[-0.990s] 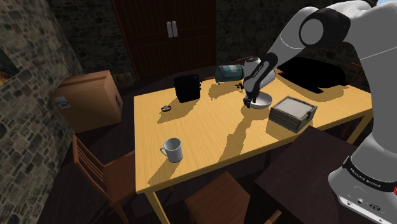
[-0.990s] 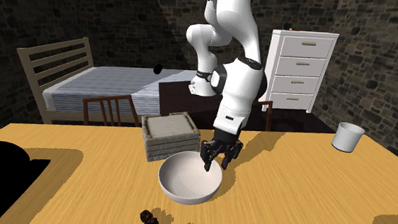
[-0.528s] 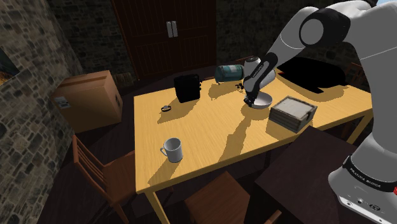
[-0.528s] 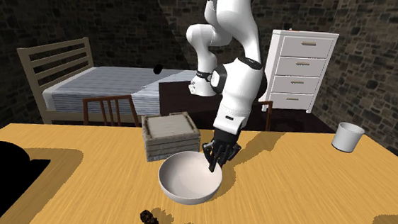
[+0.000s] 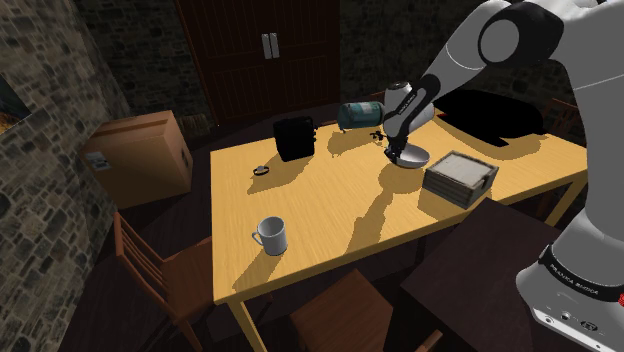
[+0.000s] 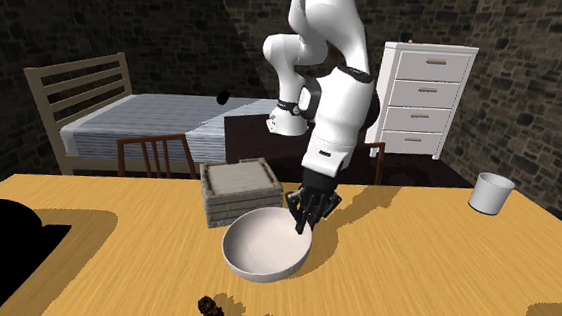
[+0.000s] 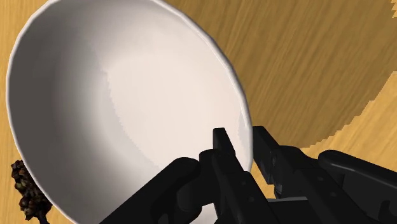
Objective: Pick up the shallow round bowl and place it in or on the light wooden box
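Observation:
A shallow white round bowl [image 6: 264,246] hangs slightly tilted just above the wooden table [image 6: 412,280], with its shadow below it. My black gripper [image 6: 301,221] is shut on the bowl's rim on the side toward the second exterior view's right. In the wrist view the fingertips [image 7: 221,137] clasp the rim of the bowl [image 7: 127,95], one inside and one outside, gripper [image 7: 242,137]. The light wooden box [image 6: 238,189] stands right behind the bowl. In the shoulder view the bowl [image 5: 412,157] and gripper [image 5: 397,152] are just left of the box [image 5: 460,175].
A white mug [image 5: 270,235] stands near the table's front left. A black boxy appliance [image 5: 294,137], a teal can [image 5: 357,114] on its side and a small dark object [image 5: 261,170] lie toward the back. A big black shape [image 5: 490,112] covers the far corner. Chairs flank the table.
The fingers have closed on the bowl's rim. The hand has risen a little, and the bowl has lifted and tipped with it.

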